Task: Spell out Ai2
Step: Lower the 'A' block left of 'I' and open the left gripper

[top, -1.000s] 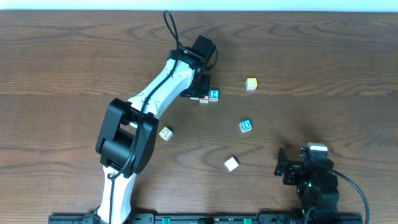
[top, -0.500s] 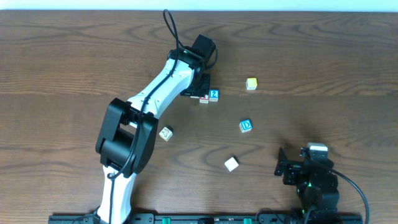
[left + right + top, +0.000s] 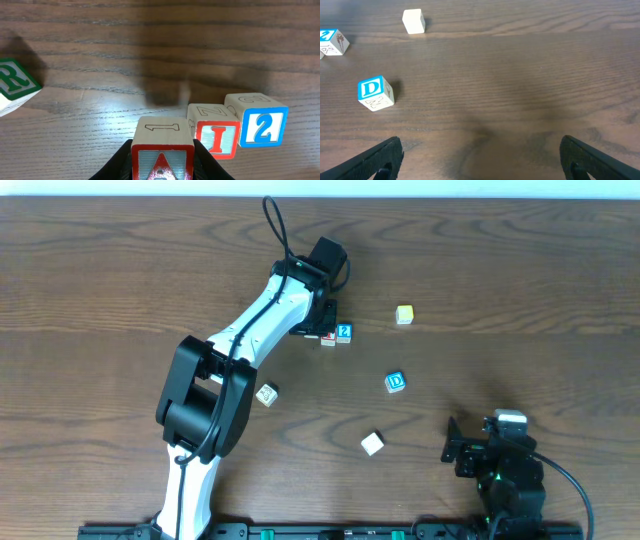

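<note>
My left gripper (image 3: 162, 162) is shut on a red "A" block (image 3: 162, 150), held just left of and in front of the red "I" block (image 3: 216, 135). A blue "2" block (image 3: 261, 125) touches the "I" block on its right. In the overhead view the left gripper (image 3: 318, 320) sits over the "I" block (image 3: 328, 338) and "2" block (image 3: 344, 332) at the table's upper middle. My right gripper (image 3: 480, 160) is open and empty, low over bare wood at the front right (image 3: 462, 450).
A green "R" block (image 3: 12, 86) lies to the left. A blue "D" block (image 3: 396, 382), a yellow block (image 3: 404, 314), a plain white block (image 3: 372, 443) and a pale block (image 3: 267, 394) lie scattered on the dark wood table (image 3: 100, 300).
</note>
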Controlling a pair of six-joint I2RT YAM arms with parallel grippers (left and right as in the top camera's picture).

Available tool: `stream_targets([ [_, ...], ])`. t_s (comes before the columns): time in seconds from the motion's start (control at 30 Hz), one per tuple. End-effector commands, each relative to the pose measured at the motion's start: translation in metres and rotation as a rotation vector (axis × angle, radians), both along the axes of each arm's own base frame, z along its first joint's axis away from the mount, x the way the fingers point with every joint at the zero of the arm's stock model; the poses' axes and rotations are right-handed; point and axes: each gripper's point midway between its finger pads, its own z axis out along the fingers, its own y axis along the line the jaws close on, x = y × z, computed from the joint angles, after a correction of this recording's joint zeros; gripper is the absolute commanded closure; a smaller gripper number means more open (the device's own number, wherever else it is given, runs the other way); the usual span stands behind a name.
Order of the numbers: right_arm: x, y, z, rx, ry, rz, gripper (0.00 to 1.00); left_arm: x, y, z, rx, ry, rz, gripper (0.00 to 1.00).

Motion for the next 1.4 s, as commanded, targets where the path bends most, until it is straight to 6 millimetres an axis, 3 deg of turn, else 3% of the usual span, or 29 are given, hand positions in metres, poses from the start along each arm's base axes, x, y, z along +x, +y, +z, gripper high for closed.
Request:
stream_targets([
  [0.0, 0.000, -0.001, -0.001, -0.003, 0.000, -0.003, 0.01, -0.001, 0.006, -0.014, 0.033, 0.019, 0.020, 0.94],
  [0.5, 0.000, -0.001, -0.001, -0.004, 0.000, -0.004, 0.01, -0.011, 0.010, -0.031, 0.037, 0.050, 0.040, 0.94],
  [0.93, 0.000, -0.001, -0.001, -0.003, 0.000, -0.003, 0.01, -0.009, 0.004, -0.030, 0.003, 0.045, 0.037, 0.94],
  [1.03, 0.000, -0.001, -0.001, -0.003, 0.000, -0.003, 0.01, -0.008, 0.003, -0.030, 0.002, 0.042, 0.037, 0.82],
  [1.37, 0.000, -0.001, -0.001, -0.003, 0.000, -0.003, 0.01, -0.008, 0.003, -0.030, 0.002, 0.042, 0.037, 0.66],
])
